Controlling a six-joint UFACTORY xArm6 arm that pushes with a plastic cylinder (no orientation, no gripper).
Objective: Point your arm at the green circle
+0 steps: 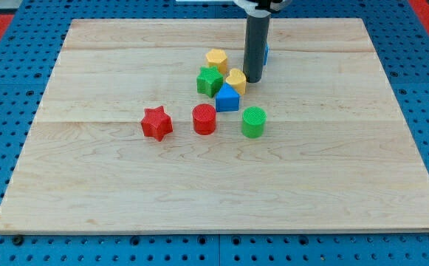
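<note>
**Observer A:** Status check. Where was the tip (252,80) at that moment?

**Observer B:** It stood at the far side of the block cluster, just right of the small yellow block (236,80), possibly touching it; the view did not settle that. The tool was a plain rod with no jaws, so it neither opened nor closed, and it carried nothing.

**Observer A:** And the target?

**Observer B:** The green circle (253,122) sat upright on the wooden board (347,185), nearer to us than the rod and almost directly in line with it. The blue block (227,98) lay to its far left and the red cylinder (204,119) to its left. It stood apart from the tip.

**Observer A:** Progress?

**Observer B:** Incomplete, in my judgement. The tip remained short of the circle. Remaining action: travel toward the near edge, past the yellow and blue blocks. The red star (156,123), green star (210,80) and far yellow block (216,60) required no attention.
</note>
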